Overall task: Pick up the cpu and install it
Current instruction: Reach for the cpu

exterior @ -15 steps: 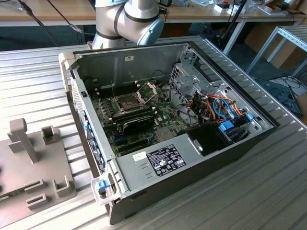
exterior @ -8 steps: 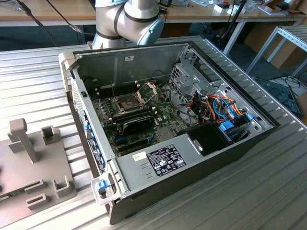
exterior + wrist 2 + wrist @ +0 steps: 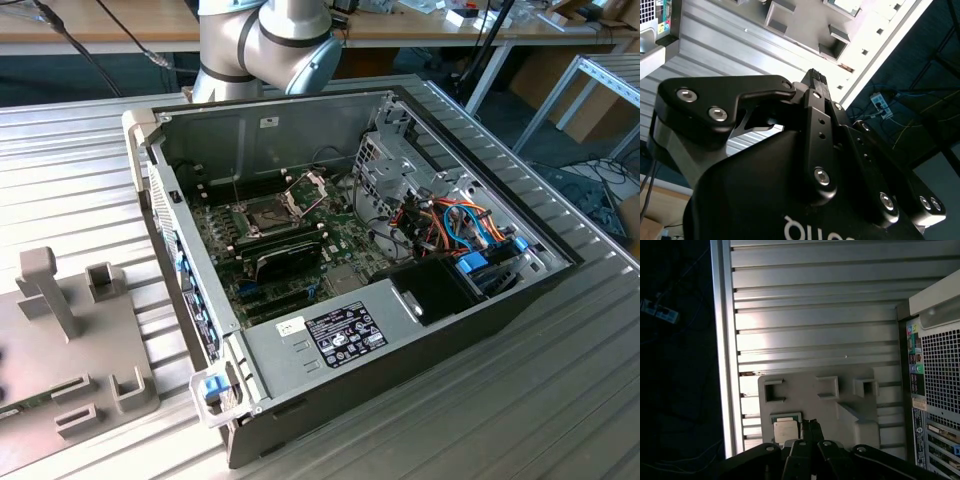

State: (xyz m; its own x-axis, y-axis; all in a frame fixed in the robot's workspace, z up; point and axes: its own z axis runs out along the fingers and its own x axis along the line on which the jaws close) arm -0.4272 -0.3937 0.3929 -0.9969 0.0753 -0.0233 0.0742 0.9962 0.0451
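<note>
The cpu (image 3: 786, 430), a small silver-grey square chip, lies in a green-edged recess on the grey fixture plate (image 3: 850, 405). In the first wrist view my gripper (image 3: 811, 426) hangs above that plate, its tips just beside the chip's edge. The black fingers (image 3: 815, 80) are pressed together with nothing between them, as both wrist views show. In the exterior view the open computer case (image 3: 400, 340) holds the motherboard. Its dark socket (image 3: 262, 213) is uncovered, and the shiny retention frame (image 3: 306, 188) is swung up behind it.
The fixture plate (image 3: 70, 350) with upright grey blocks lies on the ribbed metal table at the exterior view's left, beside the case. The case's rear panel (image 3: 937, 385) stands close to the plate. The table edge (image 3: 722, 365) drops off to a dark floor with cables.
</note>
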